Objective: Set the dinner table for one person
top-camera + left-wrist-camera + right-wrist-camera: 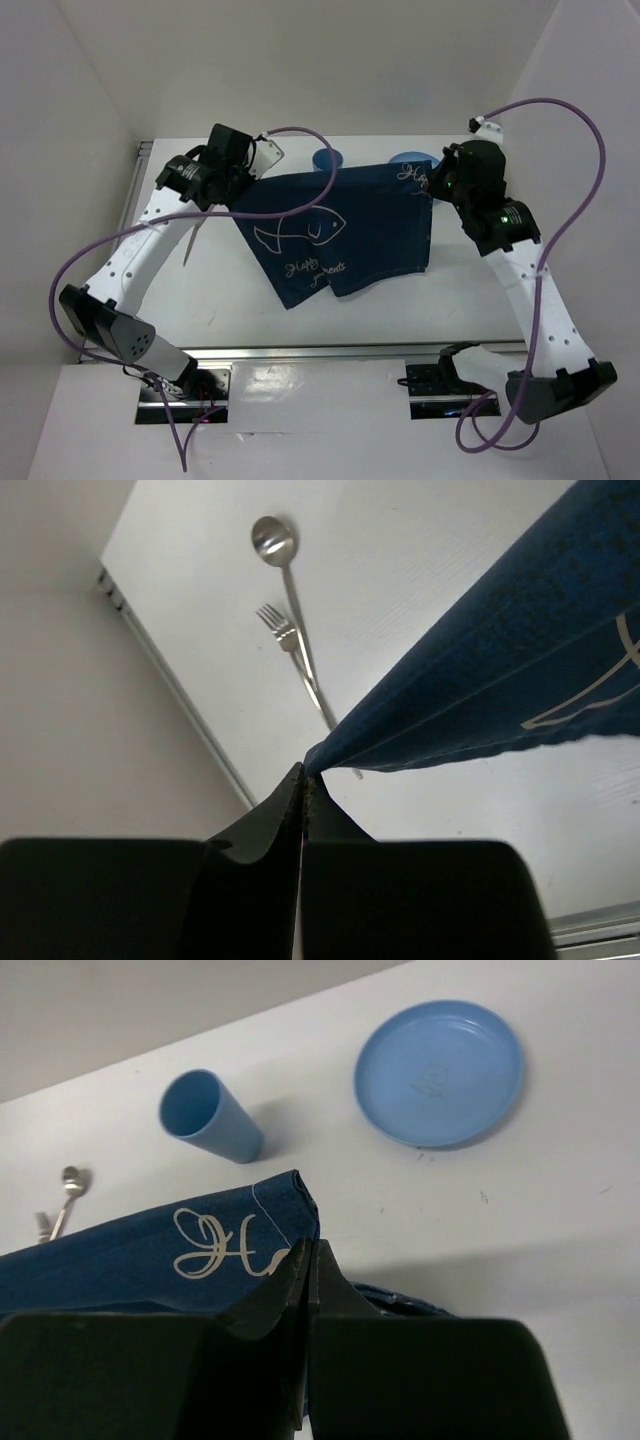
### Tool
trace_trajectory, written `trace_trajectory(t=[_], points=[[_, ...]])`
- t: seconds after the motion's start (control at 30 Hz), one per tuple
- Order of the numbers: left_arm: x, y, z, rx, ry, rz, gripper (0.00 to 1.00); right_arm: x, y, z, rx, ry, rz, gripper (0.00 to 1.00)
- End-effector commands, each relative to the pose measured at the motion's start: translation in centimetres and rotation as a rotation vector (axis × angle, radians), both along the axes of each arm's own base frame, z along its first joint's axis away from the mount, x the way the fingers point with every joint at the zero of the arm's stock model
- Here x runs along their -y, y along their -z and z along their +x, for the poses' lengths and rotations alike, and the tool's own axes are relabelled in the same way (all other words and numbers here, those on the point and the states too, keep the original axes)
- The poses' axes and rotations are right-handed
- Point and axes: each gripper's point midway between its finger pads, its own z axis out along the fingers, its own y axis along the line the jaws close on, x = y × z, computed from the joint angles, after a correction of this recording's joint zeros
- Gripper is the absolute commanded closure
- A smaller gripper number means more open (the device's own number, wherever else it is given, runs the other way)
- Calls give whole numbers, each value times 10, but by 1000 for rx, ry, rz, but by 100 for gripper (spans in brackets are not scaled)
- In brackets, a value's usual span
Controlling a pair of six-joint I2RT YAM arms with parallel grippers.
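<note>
A dark blue fish-print placemat (pixel 335 225) hangs stretched between my two grippers above the white dinner table (pixel 210 300). My left gripper (pixel 238 196) is shut on its left corner; in the left wrist view the cloth (pixel 520 670) runs up and right from the pinched tips (pixel 303 772). My right gripper (pixel 430 186) is shut on the far right corner, where the cloth (pixel 130 1260) with its cursive lettering sits between the tips (pixel 307 1245). The lower part of the mat sags toward the table.
A light blue cup (pixel 208 1117) and a light blue plate (pixel 438 1072) stand at the back of the table, partly behind the mat in the top view. A spoon (pixel 275 540) and a fork (pixel 285 635) lie side by side at the left. White walls enclose the table.
</note>
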Motion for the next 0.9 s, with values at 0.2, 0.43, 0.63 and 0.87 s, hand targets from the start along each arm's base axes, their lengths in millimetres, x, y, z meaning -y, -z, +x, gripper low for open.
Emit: trace_trajectory(t=[0.2,0.43,0.63,0.87], points=[[-62,-103,-54,218,-34,169,100,12,-77,-59,170,-51,2,100],[-69,-112,-97,189,-18,158,100,-6,-86,-90,180,-175,69,100],[-71,-134,-94,226,-13,165,100,-10,-77,-84,93,-161,98,100],[-59,-120,-62,194,16,195,100,-23,-28,-39,-140,-139,87,100]])
